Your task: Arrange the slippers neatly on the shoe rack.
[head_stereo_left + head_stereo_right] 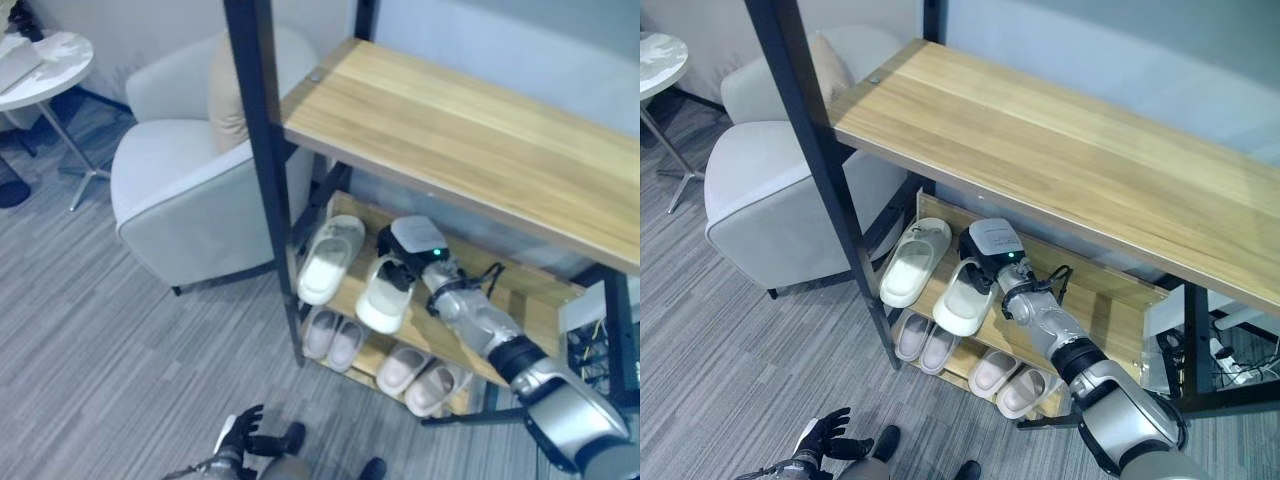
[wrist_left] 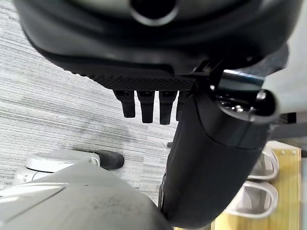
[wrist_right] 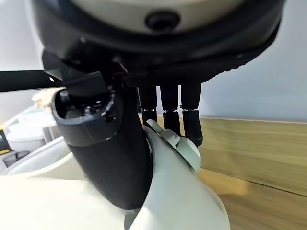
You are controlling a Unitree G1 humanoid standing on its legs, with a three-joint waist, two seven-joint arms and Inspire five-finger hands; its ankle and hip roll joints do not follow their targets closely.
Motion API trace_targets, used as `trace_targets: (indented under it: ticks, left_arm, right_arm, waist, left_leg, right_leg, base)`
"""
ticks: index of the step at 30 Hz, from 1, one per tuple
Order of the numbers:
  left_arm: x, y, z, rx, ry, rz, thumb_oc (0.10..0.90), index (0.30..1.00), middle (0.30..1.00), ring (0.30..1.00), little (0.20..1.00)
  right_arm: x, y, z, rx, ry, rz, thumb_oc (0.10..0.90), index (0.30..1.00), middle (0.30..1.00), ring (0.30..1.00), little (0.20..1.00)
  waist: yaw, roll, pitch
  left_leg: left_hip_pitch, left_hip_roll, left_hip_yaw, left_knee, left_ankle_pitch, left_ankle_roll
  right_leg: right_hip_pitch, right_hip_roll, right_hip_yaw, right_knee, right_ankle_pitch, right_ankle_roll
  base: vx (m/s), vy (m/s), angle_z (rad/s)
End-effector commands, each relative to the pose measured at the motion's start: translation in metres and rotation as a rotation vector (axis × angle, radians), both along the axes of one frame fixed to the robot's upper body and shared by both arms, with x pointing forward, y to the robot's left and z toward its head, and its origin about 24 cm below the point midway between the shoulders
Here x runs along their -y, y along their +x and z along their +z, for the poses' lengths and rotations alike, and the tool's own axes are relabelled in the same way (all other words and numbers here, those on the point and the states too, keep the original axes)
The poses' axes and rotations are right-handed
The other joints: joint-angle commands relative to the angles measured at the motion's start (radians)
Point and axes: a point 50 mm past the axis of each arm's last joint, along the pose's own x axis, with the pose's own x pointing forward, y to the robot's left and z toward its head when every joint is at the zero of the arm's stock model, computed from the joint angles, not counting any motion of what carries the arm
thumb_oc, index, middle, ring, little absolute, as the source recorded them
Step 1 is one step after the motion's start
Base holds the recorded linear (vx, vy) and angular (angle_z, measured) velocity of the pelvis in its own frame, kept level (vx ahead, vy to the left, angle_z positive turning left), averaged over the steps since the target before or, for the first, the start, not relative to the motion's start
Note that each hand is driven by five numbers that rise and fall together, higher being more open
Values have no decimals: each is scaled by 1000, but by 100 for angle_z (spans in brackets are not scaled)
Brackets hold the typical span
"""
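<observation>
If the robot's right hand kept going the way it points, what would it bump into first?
Probably the shoe rack's back board. The right hand, curled on a white slipper, points into the middle shelf, though depth there is hard to judge.

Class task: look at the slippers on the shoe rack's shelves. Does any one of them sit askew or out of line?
Yes. The pale slipper gripped by the right hand on the rack's middle wooden shelf overhangs the front edge, toe tilted down. Its partner lies flatter, and the lower pairs sit side by side.

Slippers [image 1: 331, 258] on rack shelf [image 1: 520, 300]
</observation>
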Motion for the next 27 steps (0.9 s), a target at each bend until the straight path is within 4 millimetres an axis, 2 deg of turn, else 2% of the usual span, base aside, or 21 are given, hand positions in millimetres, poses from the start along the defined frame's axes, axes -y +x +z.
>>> trace_targets:
  ticks: [1,2,3,10,27]
  left_arm:
    - [6,-38,-15,-152,35,-93,800,900,900,900,900]
    - [8,-34,-15,-139,30,-103,800,900,900,900,900]
    - [10,-32,-14,-133,27,-108,800,900,900,900,900]
    - [16,-23,-12,-104,11,-109,800,900,900,900,900]
    - [16,-34,-16,-139,10,-70,800,900,900,900,900]
  right_arm:
    - [4,23,71,265,32,-32,400,300,300,300,300]
    - [6,25,72,266,22,-47,420,331,331,331,331]
    - [7,26,73,269,21,-52,800,900,900,900,900]
    - [4,25,74,279,13,-46,800,900,900,900,900]
    - [-18,-3,69,292,114,117,800,900,900,900,900]
  waist:
    - [29,-7,-16]
    - [33,-8,-13]
    - [34,-9,-13]
    - [26,-7,-16]
    - [-26,18,-35]
  left_leg:
    - [3,-14,41,-11,-42,-30]
    - [-3,-17,34,-11,-39,-30]
    - [-5,-19,32,-11,-38,-30]
    - [-8,-22,26,-11,-39,-30]
    - [25,-11,64,-11,-53,-29]
  right_leg:
    - [64,-51,-3,0,-45,82]
    - [63,-52,-8,1,-45,82]
    - [62,-52,-12,1,-44,82]
    - [63,-59,-24,2,-42,82]
    - [66,-62,11,2,-43,80]
  base:
    - [0,15,11]
    - [8,14,15]
    - [6,17,21]
    - [6,10,7]
    - [1,1,-4]
